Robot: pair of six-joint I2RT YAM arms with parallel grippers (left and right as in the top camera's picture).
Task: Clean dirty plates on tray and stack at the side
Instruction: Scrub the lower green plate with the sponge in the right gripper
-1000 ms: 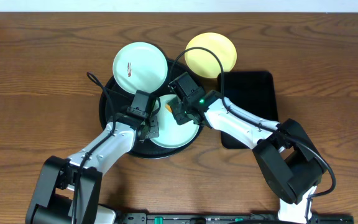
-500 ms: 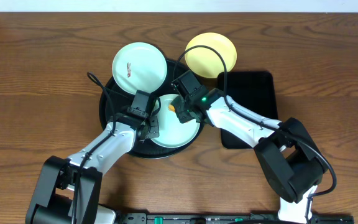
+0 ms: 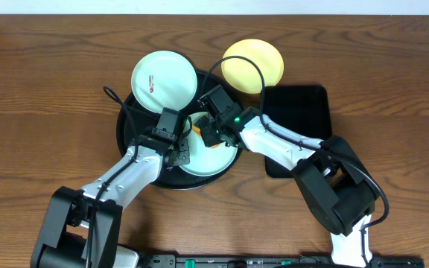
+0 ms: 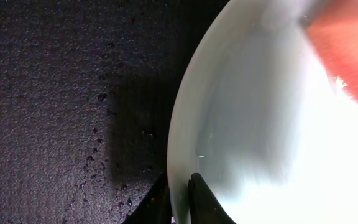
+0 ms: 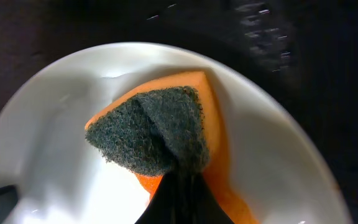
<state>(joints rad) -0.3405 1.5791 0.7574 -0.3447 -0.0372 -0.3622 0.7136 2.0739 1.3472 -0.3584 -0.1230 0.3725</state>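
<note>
On the round black tray (image 3: 136, 138) lies a mint-green plate (image 3: 216, 158). My left gripper (image 3: 182, 154) is shut on its left rim, one finger above and one below, as the left wrist view shows (image 4: 180, 200). My right gripper (image 3: 210, 134) is shut on an orange sponge (image 5: 213, 124) whose dark green scouring pad (image 5: 154, 134) faces up, its orange side pressed onto that plate (image 5: 55, 149). A second mint-green plate (image 3: 164, 80) with a reddish smear rests across the tray's far rim. A pale yellow plate (image 3: 253, 65) sits on the table beyond the tray.
A black rectangular tray (image 3: 298, 123) lies to the right of the round tray, under my right arm. Bare wooden table (image 3: 43, 89) stretches to the left and right. The tray's surface (image 4: 55, 93) is dotted with water drops.
My right gripper has slid the sponge a little right and then back left over the plate. The left gripper has kept its hold on the rim.
</note>
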